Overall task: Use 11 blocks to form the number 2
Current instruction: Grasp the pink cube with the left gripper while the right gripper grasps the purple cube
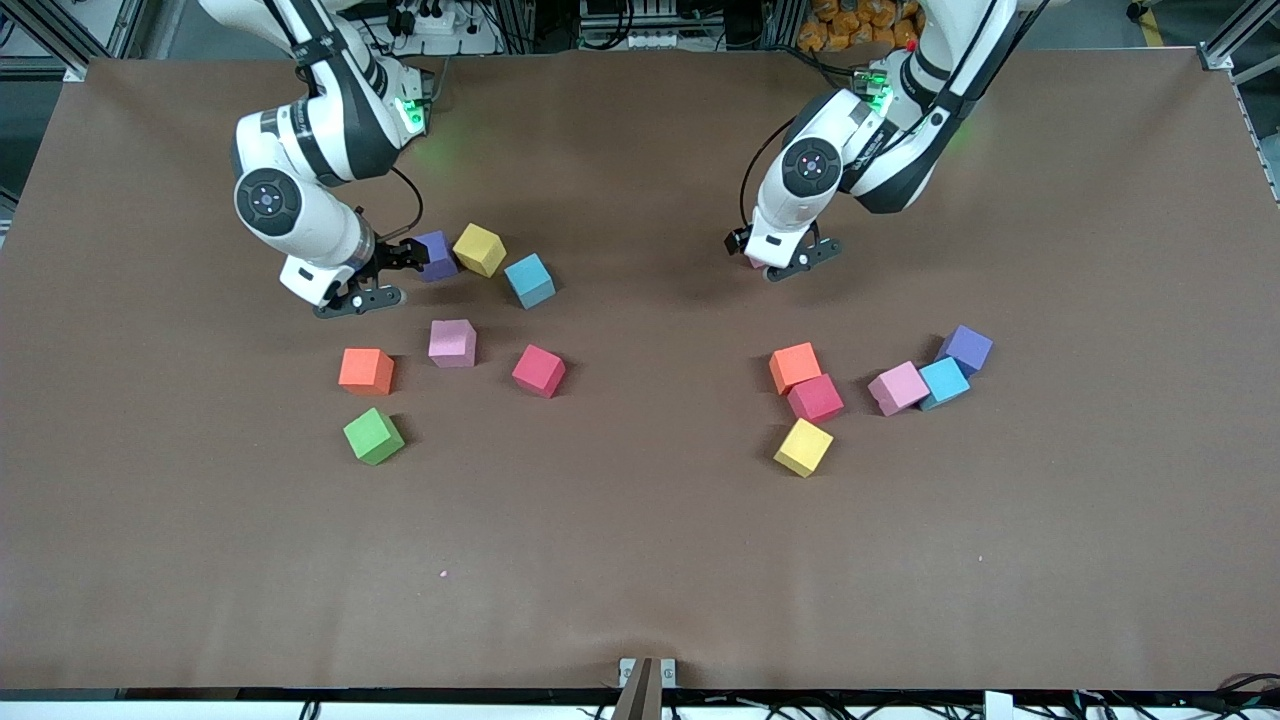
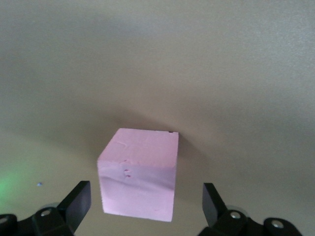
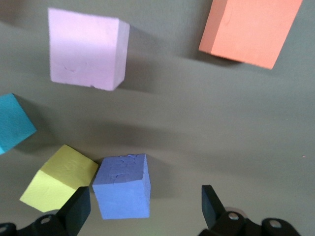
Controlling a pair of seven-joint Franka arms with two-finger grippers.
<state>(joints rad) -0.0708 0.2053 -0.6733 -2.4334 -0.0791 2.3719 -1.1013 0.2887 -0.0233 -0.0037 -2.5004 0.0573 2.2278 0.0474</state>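
Now I am holding the left gripper (image 2: 145,204) spread around a pink block (image 2: 139,173), and the right gripper (image 3: 145,206) spread beside a purple block (image 3: 122,185) on the worktop (image 1: 640,560).

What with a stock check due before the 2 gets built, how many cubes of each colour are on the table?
pink cubes: 3
purple cubes: 2
light blue cubes: 2
crimson cubes: 2
orange cubes: 2
yellow cubes: 2
green cube: 1
Total: 14
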